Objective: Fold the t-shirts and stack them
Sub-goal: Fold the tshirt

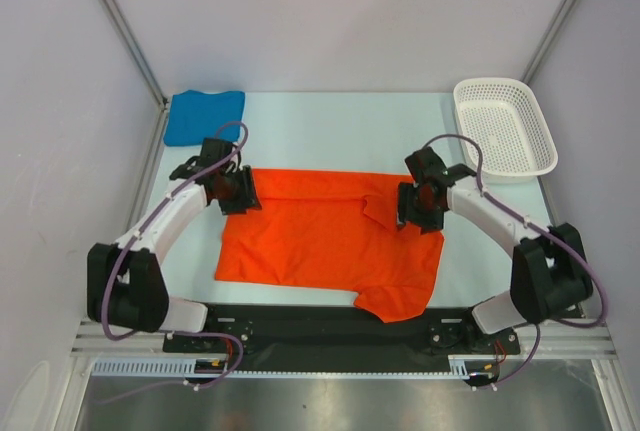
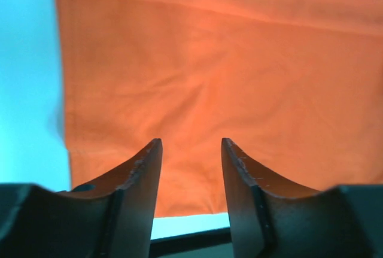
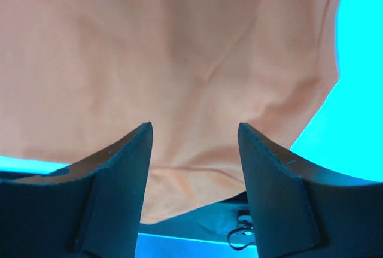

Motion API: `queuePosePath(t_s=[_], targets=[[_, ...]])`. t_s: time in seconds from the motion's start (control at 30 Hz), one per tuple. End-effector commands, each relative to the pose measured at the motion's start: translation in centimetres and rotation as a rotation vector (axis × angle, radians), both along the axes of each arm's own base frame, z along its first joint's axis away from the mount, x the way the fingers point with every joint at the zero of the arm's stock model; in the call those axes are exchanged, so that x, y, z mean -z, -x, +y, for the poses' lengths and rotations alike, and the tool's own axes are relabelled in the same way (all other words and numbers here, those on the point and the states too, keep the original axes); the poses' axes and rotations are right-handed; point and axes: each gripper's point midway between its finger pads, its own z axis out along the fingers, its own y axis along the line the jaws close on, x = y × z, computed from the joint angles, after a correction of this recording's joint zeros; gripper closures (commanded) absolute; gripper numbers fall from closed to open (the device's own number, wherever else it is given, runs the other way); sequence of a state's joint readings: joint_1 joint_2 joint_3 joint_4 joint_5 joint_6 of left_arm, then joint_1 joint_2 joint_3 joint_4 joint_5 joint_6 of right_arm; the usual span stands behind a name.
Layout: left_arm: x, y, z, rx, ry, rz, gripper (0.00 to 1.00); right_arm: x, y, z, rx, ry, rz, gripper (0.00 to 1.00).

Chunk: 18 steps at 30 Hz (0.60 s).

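Top external view: the orange shirt (image 1: 320, 241) lies spread flat in the middle of the desk (image 1: 330, 126). Above its left edge is the left tool (image 1: 240, 191), above its right side the right tool (image 1: 418, 206); both stand spread, pinching nothing. The blue shirt (image 1: 205, 116) sits folded at the far left corner.

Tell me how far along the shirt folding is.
Done: the bright blue cloth shirt lies folded at the far left. In hand: the orange-red short-sleeved cloth shirt is mostly spread out, with the left tool and right tool open over it, gripping nothing. Left: finish folding it and stack the two.
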<state>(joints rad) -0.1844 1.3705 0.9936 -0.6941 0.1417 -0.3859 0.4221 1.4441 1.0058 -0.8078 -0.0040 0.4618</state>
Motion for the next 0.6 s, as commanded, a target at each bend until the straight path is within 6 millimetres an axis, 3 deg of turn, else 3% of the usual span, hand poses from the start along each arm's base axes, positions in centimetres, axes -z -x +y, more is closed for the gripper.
queuePosePath(t_s=[0.0, 0.1, 0.13, 0.2, 0.23, 0.3, 0.33, 0.4, 0.43, 0.57], targets=[[-1.0, -3.8, 1.5, -0.091, -0.125, -0.062, 0.49, -1.2, -5.1, -0.5, 0.021, 0.09, -0.065, 0.34], [0.1, -5.9, 2.1, -0.12, -0.2, -0.044, 0.48, -1.5, -7.2, -0.1, 0.008, 0.108, -0.074, 0.33], [0.5, -6.3, 2.1, -0.125, -0.211, -0.026, 0.5, -0.5, -7.6, -0.2, 0.0, 0.126, -0.048, 0.33], [0.8, -7.8, 2.0, -0.13, -0.23, -0.03, 0.62, -0.3, -8.6, -0.4, -0.001, 0.145, -0.055, 0.36], [2.5, -8.1, 2.0, -0.126, -0.246, 0.015, 0.7, 0.2, -9.0, -0.4, -0.005, 0.148, -0.051, 0.39], [3.3, -9.2, 2.2, -0.132, -0.272, 0.036, 0.72, 0.7, -9.7, -0.4, -0.004, 0.139, -0.055, 0.45], [4.7, -9.4, 2.3, -0.128, -0.289, 0.068, 0.76, 1.3, -10.0, -0.5, -0.001, 0.145, -0.045, 0.46], [5.1, -10.3, 2.3, -0.119, -0.307, 0.068, 0.79, 2.0, -10.6, -0.3, -0.013, 0.142, -0.043, 0.51], [6.6, -10.3, 2.4, -0.113, -0.322, 0.105, 0.8, 2.8, -10.8, -0.3, -0.014, 0.146, -0.029, 0.51], [8.4, -11.0, 2.9, -0.107, -0.357, 0.15, 0.82, 4.7, -12.1, 0.1, -0.029, 0.141, -0.032, 0.52]])
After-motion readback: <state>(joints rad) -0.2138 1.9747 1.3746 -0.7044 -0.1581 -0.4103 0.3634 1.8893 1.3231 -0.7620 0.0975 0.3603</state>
